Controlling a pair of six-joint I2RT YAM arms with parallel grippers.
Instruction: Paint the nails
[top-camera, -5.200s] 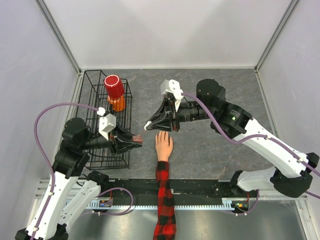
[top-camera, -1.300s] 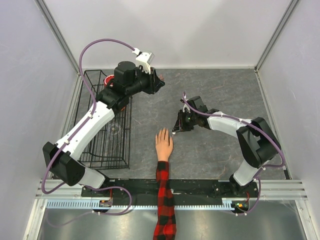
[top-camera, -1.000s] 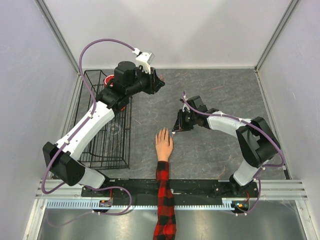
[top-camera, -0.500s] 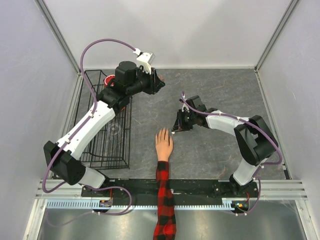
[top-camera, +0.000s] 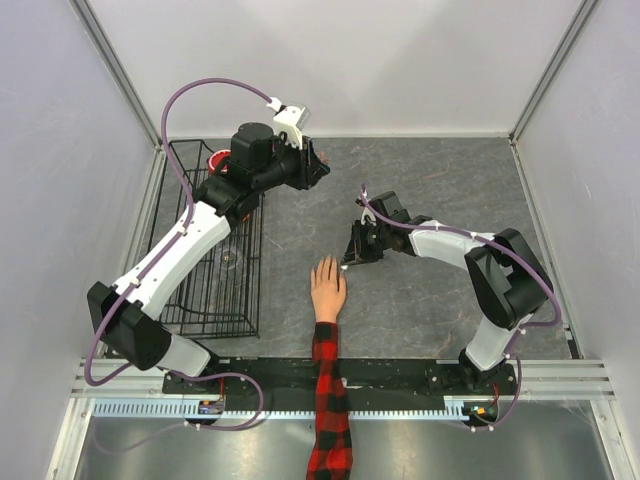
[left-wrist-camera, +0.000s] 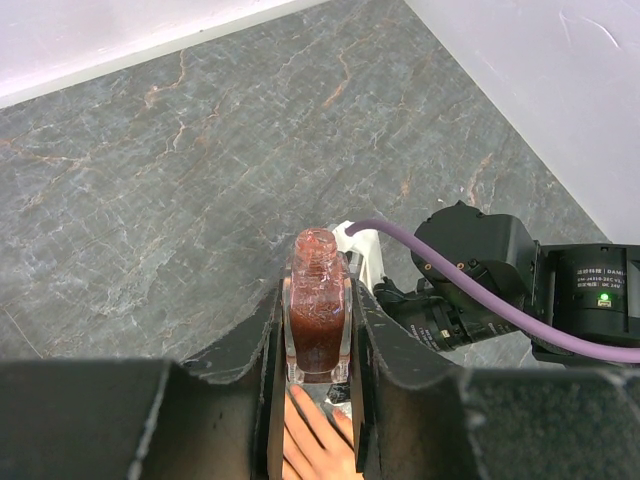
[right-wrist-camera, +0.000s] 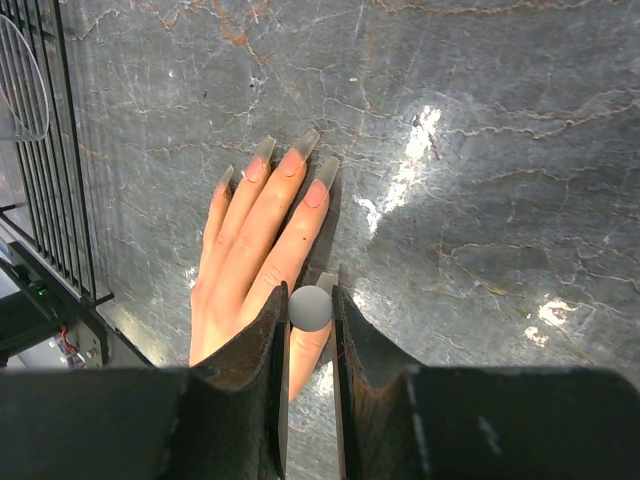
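The peach mannequin hand (top-camera: 327, 289) lies flat on the grey table, its plaid sleeve (top-camera: 329, 400) toward the near edge. Its long, pale nails (right-wrist-camera: 291, 156) point away; the thumb nail (right-wrist-camera: 326, 283) shows just past a grey round brush cap (right-wrist-camera: 311, 308). My right gripper (right-wrist-camera: 311, 315) is shut on that cap, low over the thumb, right of the fingers in the top view (top-camera: 352, 255). My left gripper (top-camera: 316, 166) is raised at the back, shut on a small bottle of dark red polish (left-wrist-camera: 317, 305), whose neck is uncapped.
A black wire basket (top-camera: 214, 240) stands left of the hand, a red cup (top-camera: 217, 160) at its far end partly hidden by the left arm. The basket's bars (right-wrist-camera: 50, 150) show well away from the little finger. A black rail (top-camera: 400, 375) runs along the near edge.
The right gripper has come a long way down to the thumb, still shut on the cap. The left arm holds the bottle much farther back than before.
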